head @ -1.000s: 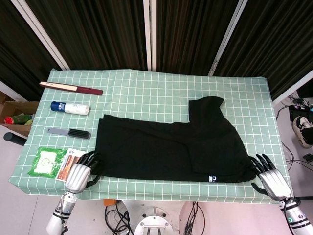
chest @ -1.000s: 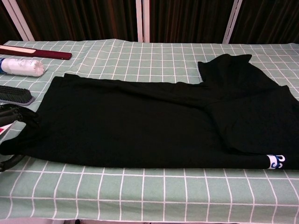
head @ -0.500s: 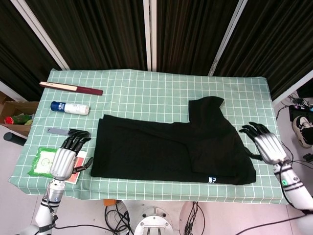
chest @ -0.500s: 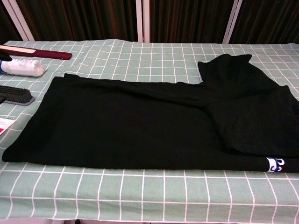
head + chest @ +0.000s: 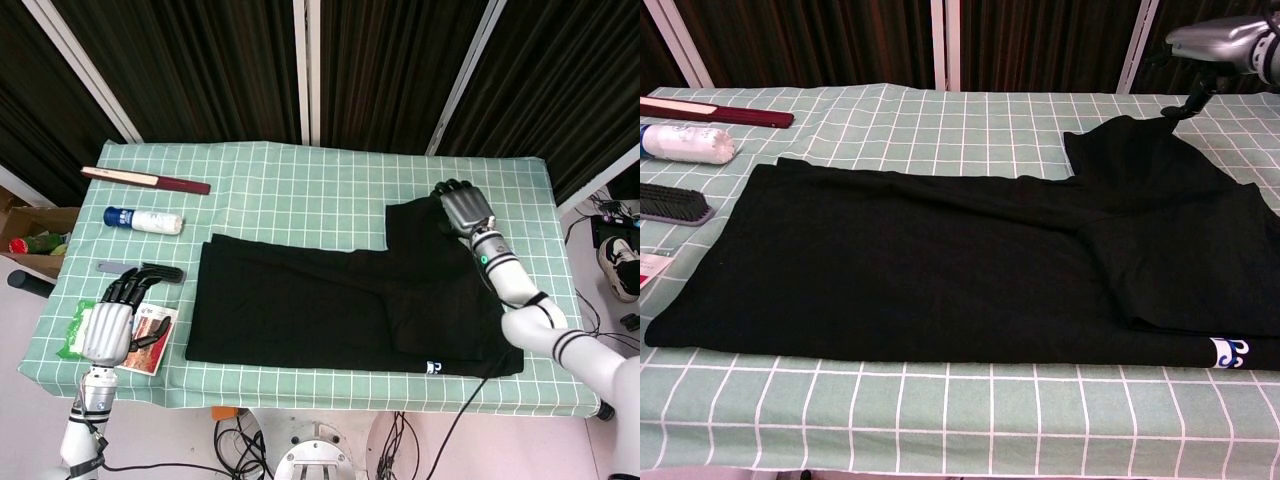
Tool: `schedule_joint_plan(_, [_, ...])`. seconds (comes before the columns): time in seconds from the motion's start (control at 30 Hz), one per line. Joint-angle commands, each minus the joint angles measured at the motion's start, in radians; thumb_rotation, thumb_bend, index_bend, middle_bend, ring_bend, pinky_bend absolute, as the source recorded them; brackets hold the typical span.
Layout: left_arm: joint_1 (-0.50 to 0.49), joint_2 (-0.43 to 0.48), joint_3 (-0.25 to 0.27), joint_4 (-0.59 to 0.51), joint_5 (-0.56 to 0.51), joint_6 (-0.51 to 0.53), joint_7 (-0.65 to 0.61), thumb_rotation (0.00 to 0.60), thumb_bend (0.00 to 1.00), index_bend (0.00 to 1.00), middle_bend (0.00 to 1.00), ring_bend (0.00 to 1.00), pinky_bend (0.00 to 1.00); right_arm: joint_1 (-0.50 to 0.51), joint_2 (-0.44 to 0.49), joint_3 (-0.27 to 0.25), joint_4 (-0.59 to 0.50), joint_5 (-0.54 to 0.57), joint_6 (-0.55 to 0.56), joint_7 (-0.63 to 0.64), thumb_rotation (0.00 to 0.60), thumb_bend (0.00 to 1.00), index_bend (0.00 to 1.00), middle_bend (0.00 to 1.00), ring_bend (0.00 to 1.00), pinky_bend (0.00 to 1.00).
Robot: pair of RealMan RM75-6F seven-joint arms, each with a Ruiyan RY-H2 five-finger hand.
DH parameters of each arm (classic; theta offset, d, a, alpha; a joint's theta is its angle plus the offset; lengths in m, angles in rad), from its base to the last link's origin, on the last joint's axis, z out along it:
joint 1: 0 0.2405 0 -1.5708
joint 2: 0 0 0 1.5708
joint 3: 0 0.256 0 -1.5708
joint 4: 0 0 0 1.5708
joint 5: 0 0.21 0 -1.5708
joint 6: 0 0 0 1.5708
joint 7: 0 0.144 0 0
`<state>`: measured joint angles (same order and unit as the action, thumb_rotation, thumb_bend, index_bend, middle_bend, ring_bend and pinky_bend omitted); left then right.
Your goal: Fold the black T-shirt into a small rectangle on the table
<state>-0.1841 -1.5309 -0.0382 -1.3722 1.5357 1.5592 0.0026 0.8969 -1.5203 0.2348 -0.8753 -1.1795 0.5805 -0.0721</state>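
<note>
The black T-shirt (image 5: 330, 305) lies flat across the table (image 5: 300, 175), folded into a long band with one sleeve (image 5: 425, 225) sticking out toward the far side. A white-and-blue label (image 5: 1230, 350) shows at its near right corner. My right hand (image 5: 465, 208) hovers over the sleeve's far right corner; in the chest view the right hand (image 5: 1225, 40) is above the cloth with a dark fingertip pointing down beside the sleeve's tip. The sleeve is not lifted. My left hand (image 5: 105, 325) is off the shirt's left end with its fingers apart, holding nothing.
Left of the shirt are a dark brush (image 5: 140, 270), a white bottle with a blue cap (image 5: 145, 220), a long red-and-wood stick (image 5: 145, 180), a green packet (image 5: 85, 330) and a red packet (image 5: 150, 325). Dark curtains hang behind the table.
My right hand has swung from the shirt's near right corner up to the sleeve at the far right. My left hand has drawn back left, off the shirt's edge.
</note>
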Motion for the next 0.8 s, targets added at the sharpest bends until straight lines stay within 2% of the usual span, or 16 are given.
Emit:
schedule_joint_plan(0.03, [0.008, 0.006, -0.004, -0.007, -0.010, 0.000, 0.000, 0.493, 0.27, 0.23, 0.15, 0.11, 0.21, 0.134, -0.177, 0.026, 0.255, 0.116, -0.155, -0.110, 0.600, 0.39, 0.29, 0.18, 0.12, 0.22])
schedule_joint_plan(0.2, [0.024, 0.006, -0.008, -0.010, -0.024, 0.005, -0.015, 0.489, 0.27, 0.23, 0.15, 0.11, 0.21, 0.195, -0.282, 0.027, 0.441, 0.157, -0.244, -0.148, 0.600, 0.39, 0.26, 0.16, 0.11, 0.18])
schedule_joint_plan(0.53, [0.039, 0.012, -0.010, -0.006, -0.026, 0.004, -0.038, 0.492, 0.27, 0.23, 0.15, 0.11, 0.21, 0.253, -0.413, 0.025, 0.676, 0.163, -0.368, -0.168, 0.600, 0.39, 0.25, 0.16, 0.08, 0.12])
schedule_joint_plan(0.6, [0.040, 0.013, -0.011, -0.005, -0.025, 0.004, -0.041, 0.492, 0.27, 0.23, 0.15, 0.11, 0.21, 0.254, -0.425, 0.032, 0.697, 0.164, -0.373, -0.162, 0.600, 0.39, 0.31, 0.16, 0.08, 0.12])
schedule_joint_plan(0.67, [0.040, 0.016, -0.012, -0.006, -0.023, 0.003, -0.045, 0.491, 0.27, 0.24, 0.15, 0.11, 0.21, 0.252, -0.432, 0.039, 0.709, 0.162, -0.362, -0.151, 0.600, 0.40, 0.41, 0.18, 0.08, 0.12])
schedule_joint_plan(0.8, [0.041, 0.016, -0.017, -0.002, -0.014, 0.011, -0.050, 0.495, 0.27, 0.24, 0.15, 0.11, 0.21, 0.232, -0.412, 0.049, 0.673, 0.139, -0.288, -0.104, 0.600, 0.42, 0.54, 0.23, 0.08, 0.12])
